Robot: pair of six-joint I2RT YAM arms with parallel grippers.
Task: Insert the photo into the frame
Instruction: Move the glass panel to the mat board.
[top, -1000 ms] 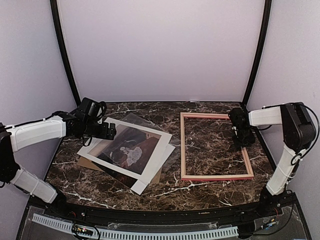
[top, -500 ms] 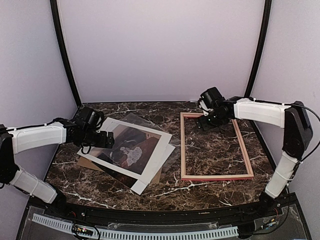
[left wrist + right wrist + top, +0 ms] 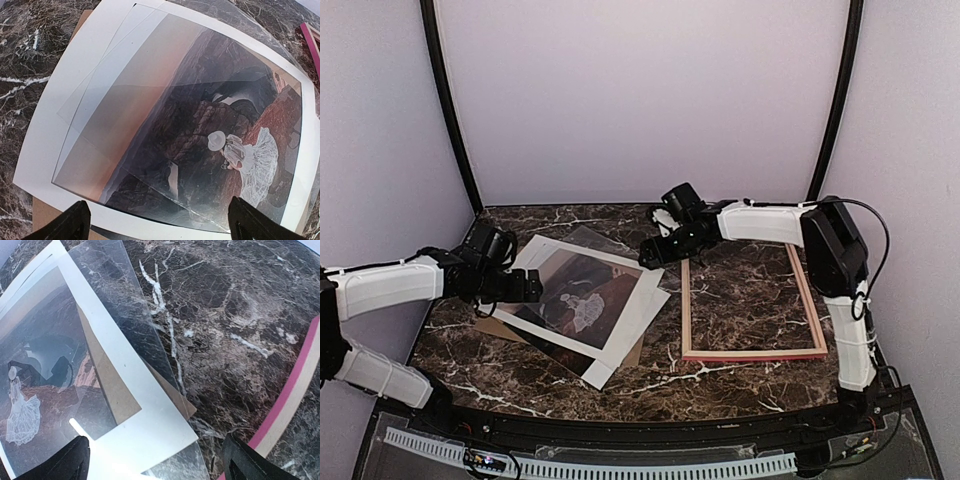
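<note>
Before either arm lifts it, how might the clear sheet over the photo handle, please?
The clear sheet looks thin and glossy, so probably slippery and bendy. Lying flat over the photo and table, its edges may be hard to pinch.

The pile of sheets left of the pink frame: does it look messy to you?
Yes, it is askew. The white mat border, the clear transparent sheet, the dark reddish landscape photo and the brown cardboard board lie fanned out, corners pointing different ways. The pink wooden frame sits empty beside them.
</note>
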